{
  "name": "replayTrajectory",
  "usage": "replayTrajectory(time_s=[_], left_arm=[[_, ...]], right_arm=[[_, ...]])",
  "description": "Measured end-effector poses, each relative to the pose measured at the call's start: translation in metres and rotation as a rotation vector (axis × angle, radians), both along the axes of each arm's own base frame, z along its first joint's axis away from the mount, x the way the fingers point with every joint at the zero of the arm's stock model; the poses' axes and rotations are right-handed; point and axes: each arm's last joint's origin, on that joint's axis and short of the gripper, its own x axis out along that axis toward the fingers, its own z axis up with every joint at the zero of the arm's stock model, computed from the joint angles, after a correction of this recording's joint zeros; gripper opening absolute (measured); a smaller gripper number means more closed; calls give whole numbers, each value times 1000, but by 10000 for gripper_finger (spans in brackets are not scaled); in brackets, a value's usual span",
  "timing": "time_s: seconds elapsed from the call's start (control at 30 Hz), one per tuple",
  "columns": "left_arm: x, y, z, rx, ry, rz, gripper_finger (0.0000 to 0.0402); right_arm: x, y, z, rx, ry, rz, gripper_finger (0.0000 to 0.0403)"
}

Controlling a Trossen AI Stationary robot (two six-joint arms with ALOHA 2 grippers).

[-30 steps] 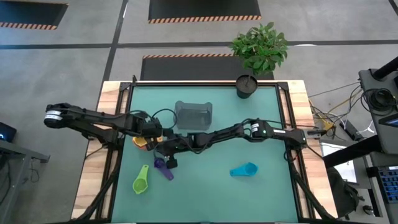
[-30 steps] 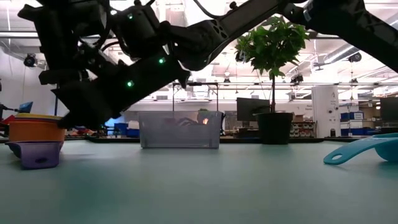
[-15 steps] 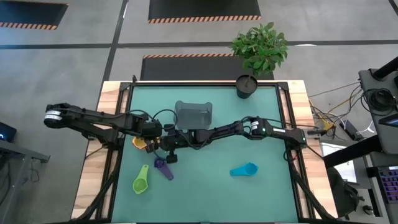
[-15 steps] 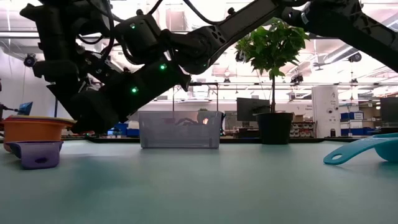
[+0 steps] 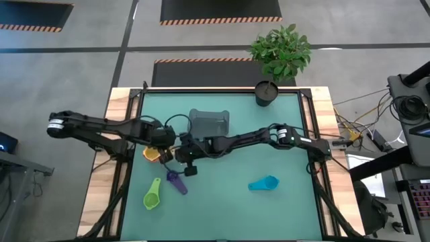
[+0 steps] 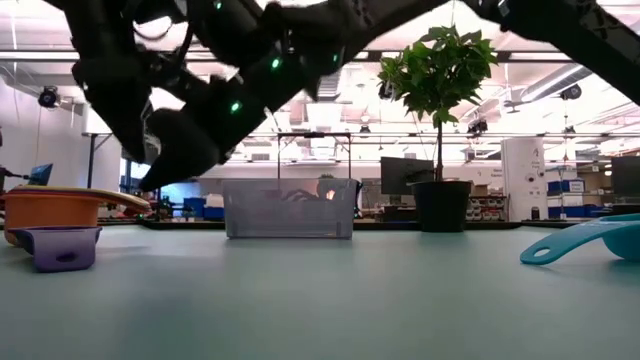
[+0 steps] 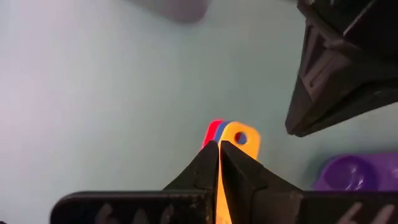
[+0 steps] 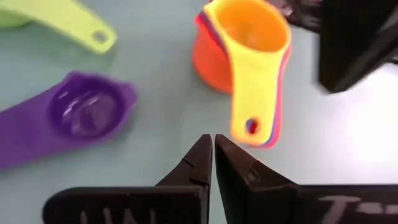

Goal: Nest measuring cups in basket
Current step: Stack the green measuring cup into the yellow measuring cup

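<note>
Since a second ago my right pincer (image 5: 189,161) has risen, fingers together and empty, while my left pincer (image 7: 217,163) hovers empty above the nested cups near the surface's left edge; colliding arms could spill them short of the basket (image 5: 209,124).

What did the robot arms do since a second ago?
The right tool rose slightly and pulled back a little from the purple cup; it holds nothing. The left tool rose a little above the stack of cups. Purple, green cup, cyan cup and basket did not move.
</note>
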Motion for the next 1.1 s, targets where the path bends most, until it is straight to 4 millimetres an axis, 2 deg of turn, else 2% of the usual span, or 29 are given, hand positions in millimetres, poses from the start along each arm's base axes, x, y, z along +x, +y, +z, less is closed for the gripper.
replayTrajectory(time_s=[0.17,0.4,0.6,0.77,0.9,1.1], left_arm=[[-2,-22,15,73,-106,-4,0],[-2,-72,30,167,-392,-57,0],[3,-111,41,288,-651,-133,0],[10,-133,41,339,-709,-257,0],[16,-137,38,388,-693,-312,0],[20,-141,44,439,-677,-371,0]], right_arm=[[-17,15,20,-11,109,35,9],[-52,53,50,-12,227,105,9],[-100,82,75,20,353,134,9],[-145,102,86,142,450,140,9],[-180,111,95,320,535,55,9],[-224,109,98,501,721,-296,9]])
